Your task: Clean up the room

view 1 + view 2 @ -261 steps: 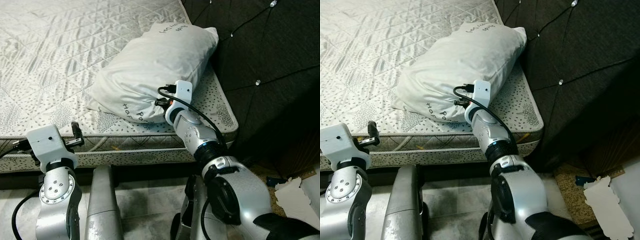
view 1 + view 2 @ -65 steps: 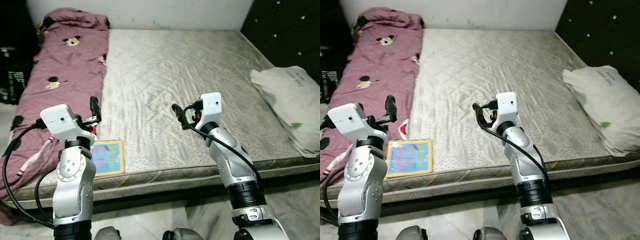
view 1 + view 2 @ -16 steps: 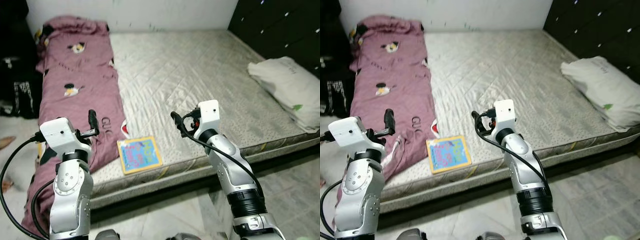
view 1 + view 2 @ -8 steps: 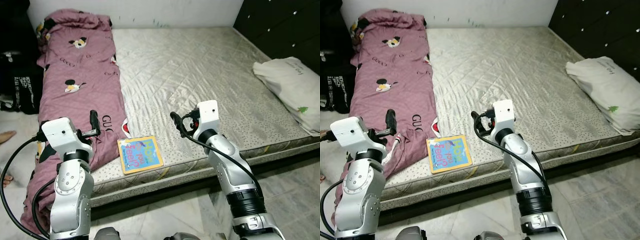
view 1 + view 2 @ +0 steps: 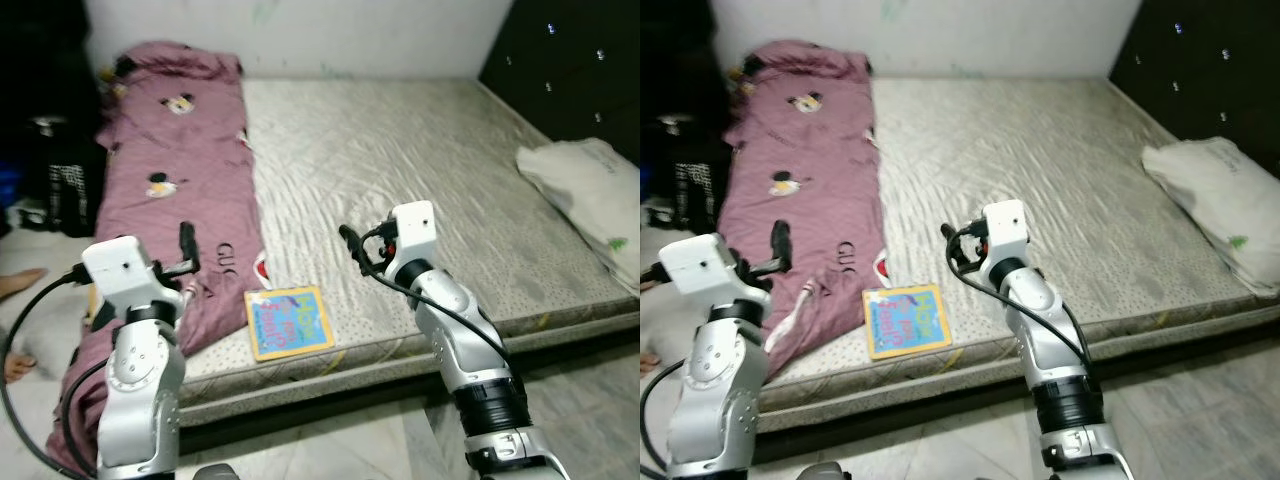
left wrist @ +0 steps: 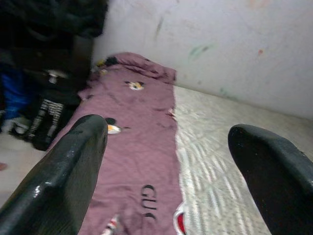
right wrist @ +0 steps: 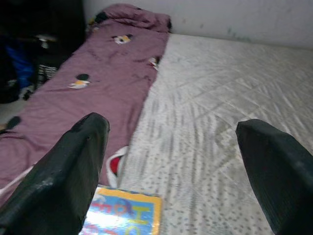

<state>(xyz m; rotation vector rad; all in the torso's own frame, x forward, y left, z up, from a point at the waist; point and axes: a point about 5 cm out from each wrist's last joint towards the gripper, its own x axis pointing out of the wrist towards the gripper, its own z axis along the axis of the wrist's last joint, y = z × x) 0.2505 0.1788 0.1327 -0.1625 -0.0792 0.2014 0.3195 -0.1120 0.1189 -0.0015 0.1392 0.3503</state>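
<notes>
**A:** Both grippers are up in the air and holding nothing. Left gripper (image 6: pixel 166 171) has its fingers spread wide, hanging over the edge of the bed by the blanket. Right gripper (image 7: pixel 176 166) is spread too, above the near part of the mattress. The fingers (image 7: pixel 68 171) look like glossy black rounded paddles up close.

**B:** ok, what's lying around, biggest first?

**A:** Mattress (image 5: pixel 400 160) is bare, pale grey quilted fabric with a diamond stitch and a speckled band along the near edge. Behind it a scuffed white wall (image 5: pixel 990 30), and a dark tufted headboard (image 5: pixel 570 70) with shiny studs on the right. Then the blanket (image 5: pixel 180 210): mauve, soft, rumpled, printed with cartoon mice and letters, running down the left side of the bed and drooping over the near edge. A white pillow (image 5: pixel 1215 200), puffy and creased, sits at the right end against the headboard. Smallest is the book (image 5: pixel 288 321), flat and square with a bright blue and yellow cover, near the front edge just beside the blanket.

**B:** do the wrist cams add anything?

**A:** Right wrist catches the top of the book plus a red patch on the blanket hem. Left wrist shows dark bags (image 6: pixel 34 98) on the floor beside the bed. The head views add a person's bare foot (image 5: pixel 20 285) at the far left on the tile floor (image 5: pixel 1200 400).
</notes>
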